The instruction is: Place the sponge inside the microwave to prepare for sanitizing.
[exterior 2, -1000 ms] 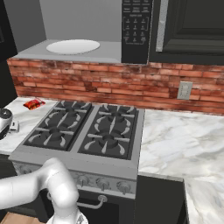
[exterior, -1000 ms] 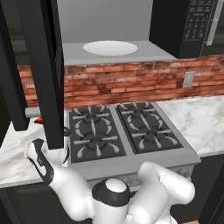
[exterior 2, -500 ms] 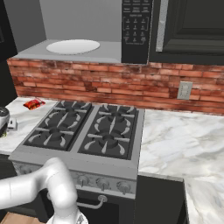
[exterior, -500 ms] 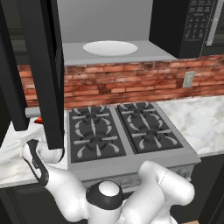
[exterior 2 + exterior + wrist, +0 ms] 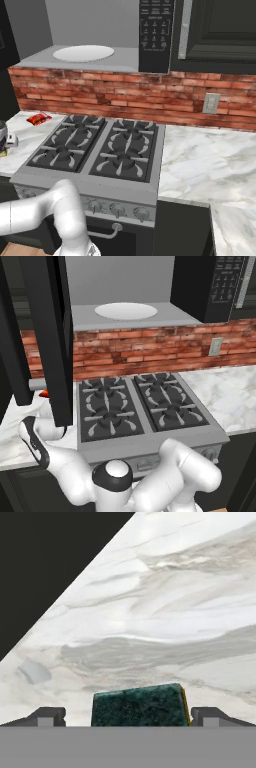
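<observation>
In the hand view the sponge [image 5: 140,706] lies on the white marble counter, dark green top up with a thin yellow edge on its right. My gripper [image 5: 131,718] hangs just over it, open, with one fingertip [image 5: 47,716] to each side and gaps left on both. The microwave [image 5: 125,286] hangs over the stove with its door [image 5: 50,331] swung out to the left. Its grey interior holds a white round plate [image 5: 126,311], also the plate [image 5: 83,52] in the right base view. My arm [image 5: 35,441] reaches down left of the stove, partly behind the door.
A black gas stove [image 5: 140,408] fills the counter's middle below the microwave. A flat red packet [image 5: 38,118] lies on the left counter near the brick wall [image 5: 125,95]. The open door hangs above the left counter. Marble counter [image 5: 210,165] extends right of the stove.
My wrist has edged a little further left over the left counter. The gripper stays open and the sponge has not moved.
</observation>
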Tool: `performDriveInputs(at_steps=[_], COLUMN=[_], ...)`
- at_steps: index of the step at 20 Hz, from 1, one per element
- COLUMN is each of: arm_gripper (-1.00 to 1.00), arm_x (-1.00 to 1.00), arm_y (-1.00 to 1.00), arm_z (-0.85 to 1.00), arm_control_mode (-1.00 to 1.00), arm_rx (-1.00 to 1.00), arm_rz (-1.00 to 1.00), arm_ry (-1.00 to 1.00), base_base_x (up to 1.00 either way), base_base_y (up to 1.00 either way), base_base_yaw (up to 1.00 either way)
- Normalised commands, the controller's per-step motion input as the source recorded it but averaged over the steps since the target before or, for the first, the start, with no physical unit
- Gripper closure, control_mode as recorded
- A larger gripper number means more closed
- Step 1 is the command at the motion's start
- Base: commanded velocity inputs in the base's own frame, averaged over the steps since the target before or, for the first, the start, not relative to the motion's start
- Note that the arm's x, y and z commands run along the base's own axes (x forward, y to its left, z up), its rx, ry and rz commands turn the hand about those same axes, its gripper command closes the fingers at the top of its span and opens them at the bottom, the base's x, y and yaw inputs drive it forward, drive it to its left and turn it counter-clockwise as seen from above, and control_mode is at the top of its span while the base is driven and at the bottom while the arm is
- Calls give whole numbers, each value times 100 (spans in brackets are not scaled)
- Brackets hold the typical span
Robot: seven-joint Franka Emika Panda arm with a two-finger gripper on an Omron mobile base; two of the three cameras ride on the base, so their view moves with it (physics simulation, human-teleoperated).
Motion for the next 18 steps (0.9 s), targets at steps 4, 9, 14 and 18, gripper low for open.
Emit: performDriveInputs(at_steps=[4,9,14,18], arm_gripper=[-100,-100,-100,-100], arm_x=[6,2,4,-1], arm_y=[10,3,0,0], arm_z=[-9,-16,-13,-18], arm_control_mode=[-100,-100,-100,-100], arm_rx=[-8,-7,-4,-5], arm_rz=[0,0,0,0], arm_ry=[2,3,1,4], base_base_x=[0,0,0,0], base_base_y=[0,0,0,0], base_base_yaw=[0,0,0,0])
